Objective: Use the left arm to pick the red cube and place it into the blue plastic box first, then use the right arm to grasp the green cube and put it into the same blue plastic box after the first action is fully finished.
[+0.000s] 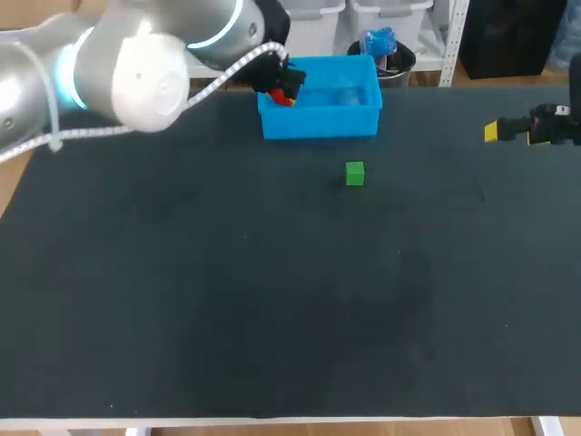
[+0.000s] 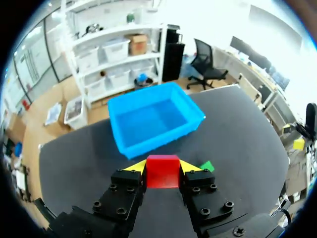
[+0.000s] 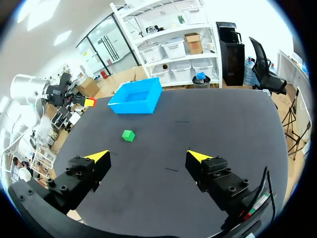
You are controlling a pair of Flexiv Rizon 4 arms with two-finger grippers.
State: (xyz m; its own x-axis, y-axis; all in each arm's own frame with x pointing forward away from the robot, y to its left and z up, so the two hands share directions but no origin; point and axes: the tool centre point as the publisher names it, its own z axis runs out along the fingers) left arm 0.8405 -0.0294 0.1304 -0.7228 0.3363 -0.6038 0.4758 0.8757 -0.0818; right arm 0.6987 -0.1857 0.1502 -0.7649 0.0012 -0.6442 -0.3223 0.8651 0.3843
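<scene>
Red cube [image 2: 162, 171]: gripped between the left jaws, by the rim of the blue plastic box [image 2: 163, 141].
Green cube [image 1: 355, 173]: on the surface [image 1: 272, 300], in front of the box.
Right jaws: spread wide, empty.
Handling: the cubes look light, rigid and smooth; flat opposite faces should hold best.

box [image 1: 318, 123] at far edge of table [image 1: 272, 318], roughly mid-width | loose cube [image 1: 355, 173] on table near-side of box, toward its right end | held cube [image 2: 162, 171] between left gripper [image 1: 283, 89] fingers, up by box's left side | right gripper [image 1: 491, 132] way off far right, well apart from both
</scene>
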